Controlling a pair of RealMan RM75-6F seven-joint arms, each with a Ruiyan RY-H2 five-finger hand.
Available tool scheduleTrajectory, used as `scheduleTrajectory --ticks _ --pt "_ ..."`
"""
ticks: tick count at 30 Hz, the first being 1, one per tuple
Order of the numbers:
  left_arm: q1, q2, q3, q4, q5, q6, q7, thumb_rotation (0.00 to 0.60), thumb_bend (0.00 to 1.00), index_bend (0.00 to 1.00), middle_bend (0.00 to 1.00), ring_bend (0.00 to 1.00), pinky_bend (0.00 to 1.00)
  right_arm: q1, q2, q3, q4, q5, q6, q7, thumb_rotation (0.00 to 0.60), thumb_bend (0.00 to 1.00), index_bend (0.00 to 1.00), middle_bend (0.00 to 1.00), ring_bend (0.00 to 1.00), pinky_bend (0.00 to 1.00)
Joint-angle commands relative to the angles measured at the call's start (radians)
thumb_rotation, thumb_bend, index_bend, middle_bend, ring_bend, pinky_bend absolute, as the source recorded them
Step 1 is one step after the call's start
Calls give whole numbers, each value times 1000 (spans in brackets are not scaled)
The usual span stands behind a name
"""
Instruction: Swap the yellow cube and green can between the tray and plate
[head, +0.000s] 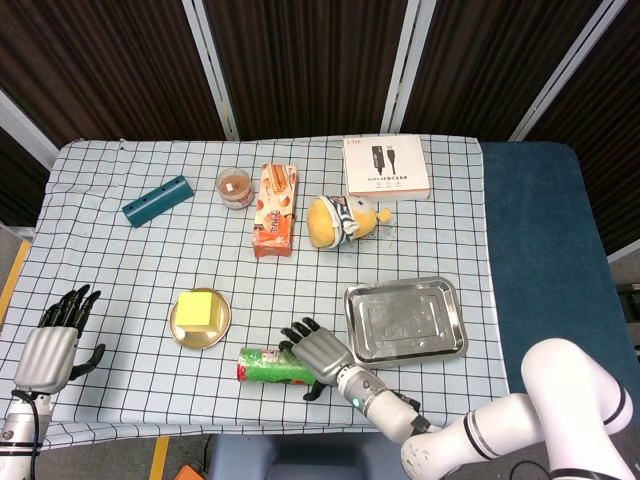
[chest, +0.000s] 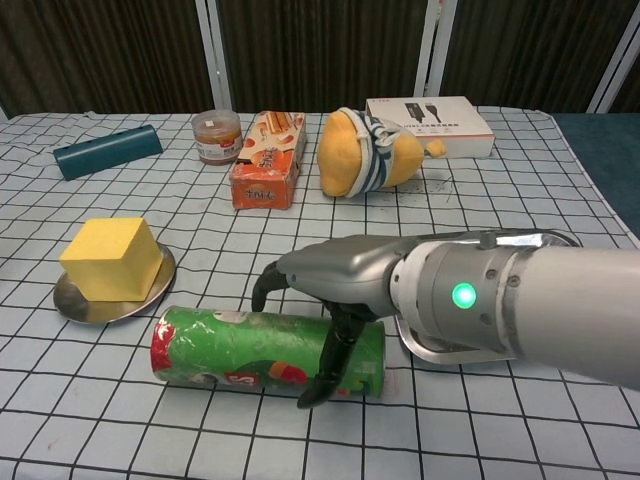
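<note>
The green can (head: 262, 366) (chest: 230, 350) lies on its side on the checked cloth, between the plate and the tray. My right hand (head: 315, 352) (chest: 335, 285) arches over the can's right end, fingers spread over the top and far side, thumb down its near face; no firm grip shows. The yellow cube (head: 197, 308) (chest: 110, 258) sits on the small round plate (head: 200, 338) (chest: 75, 305). The steel tray (head: 405, 318) holds nothing; my arm hides most of it in the chest view. My left hand (head: 45, 345) rests open near the table's left edge, holding nothing.
Along the back stand a teal box (head: 157, 200), a jar (head: 234, 187), an orange snack box (head: 275, 210), a yellow plush toy (head: 342, 220) and a white cable box (head: 387, 168). A blue surface (head: 540, 250) borders the cloth on the right.
</note>
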Motion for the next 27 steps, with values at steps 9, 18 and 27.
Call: scheduleTrajectory --ticks 9,18,27 --pt "5 7 -6 -2 8 -13 -17 600 367 0 7 0 190 -25 -65 14 72 -36 74 -35 600 21 493 278 225 109" --pt "6 9 -9 -3 14 -23 -19 600 369 0 7 0 191 -69 -69 15 67 -130 143 -45 600 21 662 382 345 196" --pt "12 13 -12 -6 25 -18 -22 600 368 1 7 0 191 -160 77 19 -44 -224 244 -12 600 21 689 392 354 203"
